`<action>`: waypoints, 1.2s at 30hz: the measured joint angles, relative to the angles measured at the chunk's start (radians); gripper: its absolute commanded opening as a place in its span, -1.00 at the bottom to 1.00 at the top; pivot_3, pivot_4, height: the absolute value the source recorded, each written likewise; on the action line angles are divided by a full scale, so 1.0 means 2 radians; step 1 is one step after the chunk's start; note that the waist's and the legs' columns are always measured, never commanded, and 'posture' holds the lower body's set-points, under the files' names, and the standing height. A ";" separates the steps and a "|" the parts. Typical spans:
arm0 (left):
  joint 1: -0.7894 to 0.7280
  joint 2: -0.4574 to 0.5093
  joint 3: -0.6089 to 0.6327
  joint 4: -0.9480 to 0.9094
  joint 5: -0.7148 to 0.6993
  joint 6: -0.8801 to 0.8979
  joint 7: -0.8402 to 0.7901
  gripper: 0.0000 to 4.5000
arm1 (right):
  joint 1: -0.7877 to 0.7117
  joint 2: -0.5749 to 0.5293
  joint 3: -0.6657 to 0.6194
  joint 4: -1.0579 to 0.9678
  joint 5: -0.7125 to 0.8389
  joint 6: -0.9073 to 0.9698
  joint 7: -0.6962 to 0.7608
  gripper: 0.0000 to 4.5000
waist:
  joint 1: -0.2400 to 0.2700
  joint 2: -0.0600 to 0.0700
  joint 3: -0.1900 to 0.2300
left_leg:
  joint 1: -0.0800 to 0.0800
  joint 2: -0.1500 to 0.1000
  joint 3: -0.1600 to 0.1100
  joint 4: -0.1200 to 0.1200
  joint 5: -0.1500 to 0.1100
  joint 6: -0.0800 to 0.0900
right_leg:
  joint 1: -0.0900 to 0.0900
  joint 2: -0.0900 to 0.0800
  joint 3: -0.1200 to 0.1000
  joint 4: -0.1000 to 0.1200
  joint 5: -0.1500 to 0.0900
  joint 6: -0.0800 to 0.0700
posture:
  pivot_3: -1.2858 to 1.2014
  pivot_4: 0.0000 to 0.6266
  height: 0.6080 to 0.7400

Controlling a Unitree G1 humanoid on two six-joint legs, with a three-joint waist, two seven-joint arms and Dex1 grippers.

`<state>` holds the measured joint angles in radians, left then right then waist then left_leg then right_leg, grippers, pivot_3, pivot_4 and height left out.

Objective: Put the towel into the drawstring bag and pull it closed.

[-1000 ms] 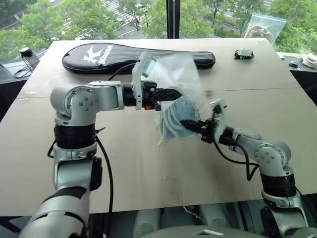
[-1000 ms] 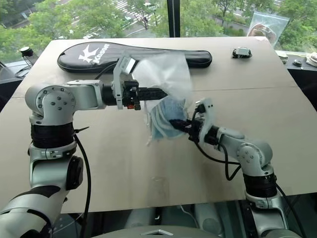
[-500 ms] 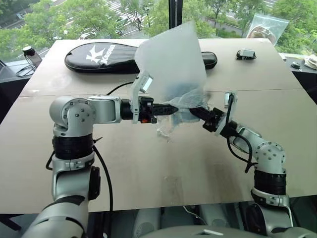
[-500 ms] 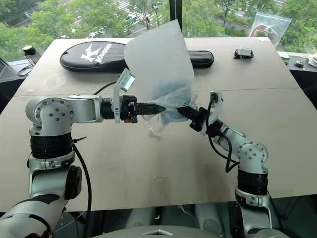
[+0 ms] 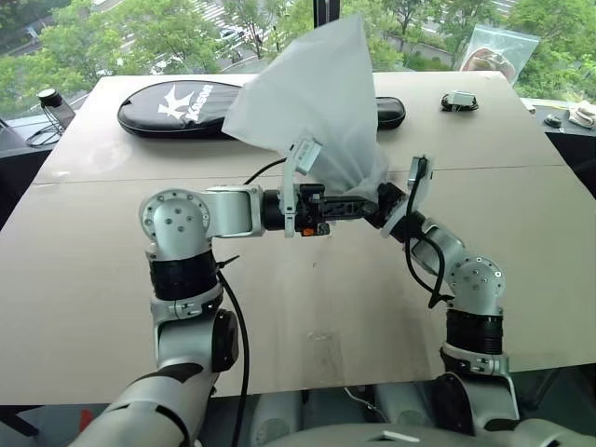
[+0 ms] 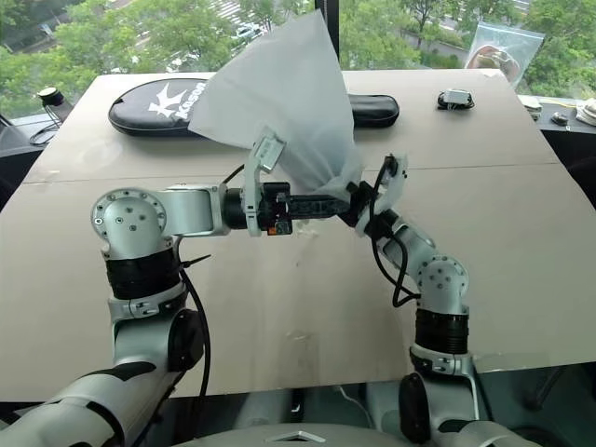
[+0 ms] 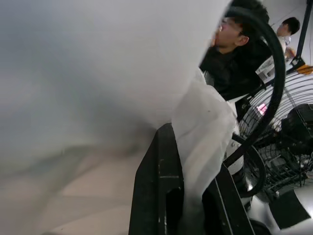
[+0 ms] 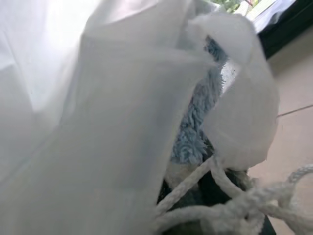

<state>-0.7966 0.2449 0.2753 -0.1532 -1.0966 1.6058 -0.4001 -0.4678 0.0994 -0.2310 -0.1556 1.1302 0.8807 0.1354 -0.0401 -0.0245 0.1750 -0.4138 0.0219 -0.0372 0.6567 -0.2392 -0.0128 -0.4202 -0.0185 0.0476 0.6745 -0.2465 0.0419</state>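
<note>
Near the black racket cover (image 5: 186, 107) lettered "Kason", the left gripper (image 5: 358, 207) and right gripper (image 5: 380, 210) both clamp the upturned drawstring bag (image 5: 321, 102).

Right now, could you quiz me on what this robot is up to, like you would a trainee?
1. True or false: the bag lies flat on the table.
2. Which gripper pinches the bag's fabric? A) left B) neither
3. Fill in: through the bag's mouth a light ____ towel shows, beside white cords.

Key: 1 false, it stands up above both grippers, the right gripper at its gathered end. 2 A. 3 blue.
</note>
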 measured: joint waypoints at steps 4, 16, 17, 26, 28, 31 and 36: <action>0.017 0.037 -0.015 -0.015 0.025 -0.036 0.003 -1.00 | 0.037 -0.034 -0.006 -0.032 0.050 0.025 -0.013 -0.96 | 0.000 0.000 0.000 | 0.000 0.000 0.000 0.000 0.000 0.000 | 0.000 0.000 0.000 0.000 0.000 0.000 | 0.03 -0.52 1.00; 0.064 0.087 -0.080 -0.055 0.054 -0.150 -0.090 -1.00 | 0.020 -0.079 -0.027 -0.038 0.162 0.005 -0.080 -0.96 | -0.002 0.000 0.000 | 0.000 0.000 0.001 -0.001 0.000 0.000 | 0.000 0.001 0.001 0.000 0.000 0.000 | 0.03 -0.52 1.00; 0.063 0.072 -0.079 -0.054 0.047 -0.146 -0.084 -1.00 | 0.010 -0.067 -0.026 -0.029 0.162 -0.005 -0.084 -0.96 | -0.001 0.000 0.000 | 0.000 0.000 0.001 -0.001 0.000 0.000 | 0.000 0.001 0.001 0.000 0.000 0.000 | 0.03 -0.52 1.00; 0.029 -0.010 -0.077 -0.026 0.004 -0.120 -0.028 -1.00 | -0.002 -0.085 0.069 -0.018 0.004 -0.056 -0.028 -0.96 | -0.001 0.000 0.000 | 0.000 0.000 0.000 0.000 0.000 0.000 | 0.000 0.001 0.000 -0.001 0.000 0.000 | 0.03 -0.52 1.00; 0.029 -0.003 -0.077 -0.024 -0.005 -0.110 -0.025 -1.00 | 0.009 -0.096 0.078 -0.023 -0.005 -0.049 -0.014 -0.96 | -0.002 0.000 0.000 | 0.000 0.000 0.000 -0.001 0.000 0.000 | 0.000 0.001 0.000 -0.001 0.000 0.000 | 0.03 -0.52 1.00; 0.033 0.018 -0.071 -0.021 -0.025 -0.089 -0.021 -1.00 | 0.017 -0.129 0.096 -0.047 -0.028 -0.037 -0.006 -0.36 | -0.001 0.000 0.000 | 0.000 0.000 0.001 -0.001 0.000 0.000 | 0.000 0.001 0.001 -0.001 0.000 0.000 | 0.03 -0.52 1.00; 0.037 0.093 -0.048 -0.006 -0.015 -0.088 -0.031 -1.00 | 0.054 -0.191 0.118 -0.087 -0.060 -0.001 0.003 0.49 | 0.000 0.000 0.000 | 0.000 0.000 0.000 -0.001 0.000 0.000 | 0.000 0.001 0.000 -0.001 0.000 0.000 | 0.03 -0.52 1.00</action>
<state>-0.7228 0.4313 0.1800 -0.1649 -1.1264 1.4296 -0.4624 -0.3608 -0.2834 0.0056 -0.3301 1.0093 0.8780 0.1419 -0.0410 -0.0238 0.1753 -0.4139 0.0219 -0.0370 0.6556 -0.2392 -0.0126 -0.4202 -0.0174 0.0477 0.6729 -0.2468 0.0419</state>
